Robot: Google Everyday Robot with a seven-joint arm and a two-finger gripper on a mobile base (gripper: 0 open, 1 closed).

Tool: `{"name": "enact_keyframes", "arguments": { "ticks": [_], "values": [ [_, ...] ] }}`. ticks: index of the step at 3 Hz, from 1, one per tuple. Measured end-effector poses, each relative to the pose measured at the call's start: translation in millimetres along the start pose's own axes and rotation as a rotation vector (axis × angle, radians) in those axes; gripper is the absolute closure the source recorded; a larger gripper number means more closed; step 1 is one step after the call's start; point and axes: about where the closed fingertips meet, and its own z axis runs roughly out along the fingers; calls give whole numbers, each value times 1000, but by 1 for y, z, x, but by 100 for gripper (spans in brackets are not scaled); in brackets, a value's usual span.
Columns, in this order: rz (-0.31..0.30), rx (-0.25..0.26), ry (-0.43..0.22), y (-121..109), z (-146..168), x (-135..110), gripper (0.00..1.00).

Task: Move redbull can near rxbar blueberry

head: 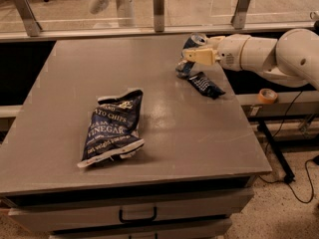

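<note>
The redbull can (188,54), blue and silver with a silver top, is at the table's far right, tilted with its top leaning toward the arm and its base low near the table. My gripper (198,56) comes in from the right on a white arm and is shut around the can's middle with tan fingers (202,57). The rxbar blueberry (206,84), a small flat navy wrapper with white print, lies on the table just in front of and right of the can, a short gap from the can's base.
A large navy-and-white chip bag (113,126) lies left of the table's middle. The grey table (209,133) ends close to the right of the bar. A glass rail with posts (158,9) runs behind. A tape roll (267,95) sits off the table at right.
</note>
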Motion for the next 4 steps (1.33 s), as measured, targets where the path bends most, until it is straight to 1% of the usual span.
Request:
{"name": "enact_keyframes", "arguments": {
  "ticks": [1, 2, 3, 4],
  "values": [
    [-22, -15, -9, 4, 1, -2, 15],
    [-54, -31, -22, 7, 2, -5, 39],
    [-64, -40, -26, 8, 4, -7, 37],
    [-64, -46, -25, 8, 6, -7, 13]
  ]
}}
